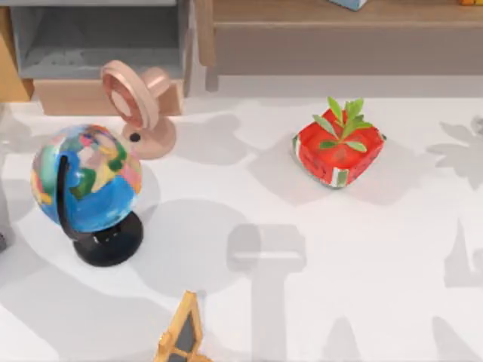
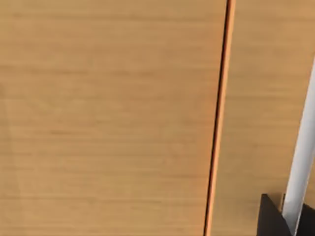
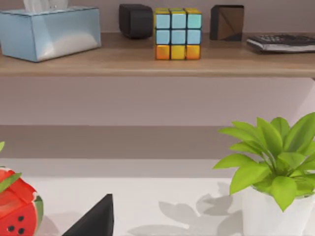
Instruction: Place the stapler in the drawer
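Note:
The drawer (image 1: 45,34) stands pulled out at the table's back left, with grey inner walls and a tan front panel (image 1: 75,96). The stapler is out of view. In the left wrist view my left gripper (image 2: 293,223) shows as dark parts in one corner, close against a tan wooden panel (image 2: 108,118). A slim white bar (image 2: 301,157) runs up between those dark parts, and I cannot tell what it is. My right gripper (image 3: 93,221) shows as a dark wedge over the white table, facing the long wooden shelf (image 3: 147,64).
A globe (image 1: 84,179) on a black stand sits at the left, with a pink desk fan (image 1: 136,105) before the drawer front. A watermelon-patterned pot (image 1: 338,149) stands right of centre, a yellow-framed wedge (image 1: 181,335) at the front edge, and a white potted plant (image 3: 275,172) near the shelf.

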You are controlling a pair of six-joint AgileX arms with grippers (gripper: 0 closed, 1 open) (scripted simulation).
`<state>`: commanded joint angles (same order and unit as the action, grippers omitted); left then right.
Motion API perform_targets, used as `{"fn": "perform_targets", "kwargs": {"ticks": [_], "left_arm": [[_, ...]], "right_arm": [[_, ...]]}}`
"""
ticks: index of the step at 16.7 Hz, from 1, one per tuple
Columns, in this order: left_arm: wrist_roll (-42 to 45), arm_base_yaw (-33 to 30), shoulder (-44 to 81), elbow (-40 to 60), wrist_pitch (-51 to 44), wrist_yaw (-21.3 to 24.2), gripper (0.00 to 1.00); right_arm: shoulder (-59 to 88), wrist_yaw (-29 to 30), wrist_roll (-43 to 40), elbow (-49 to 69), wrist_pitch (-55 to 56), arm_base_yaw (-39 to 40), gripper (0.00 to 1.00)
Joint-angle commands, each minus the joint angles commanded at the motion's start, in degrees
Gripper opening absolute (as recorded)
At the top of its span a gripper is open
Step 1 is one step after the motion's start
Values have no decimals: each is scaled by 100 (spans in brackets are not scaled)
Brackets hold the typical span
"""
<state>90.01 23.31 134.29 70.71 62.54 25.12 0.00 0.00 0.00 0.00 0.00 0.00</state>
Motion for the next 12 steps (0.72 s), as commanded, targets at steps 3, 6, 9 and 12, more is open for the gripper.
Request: {"fn": "perform_targets", "kwargs": {"ticks": [3, 6, 9, 12], "left_arm": [[-3, -74, 101, 115, -98, -53, 0], [-3, -74, 101, 115, -98, -53, 8], [-3, -74, 101, 115, -98, -53, 30], [-3, -74, 101, 115, -98, -53, 53]], "right_arm": [[0, 0, 0, 0, 0, 0, 100], [0, 0, 0, 0, 0, 0, 100], [0, 0, 0, 0, 0, 0, 100], [0, 0, 0, 0, 0, 0, 100]]}}
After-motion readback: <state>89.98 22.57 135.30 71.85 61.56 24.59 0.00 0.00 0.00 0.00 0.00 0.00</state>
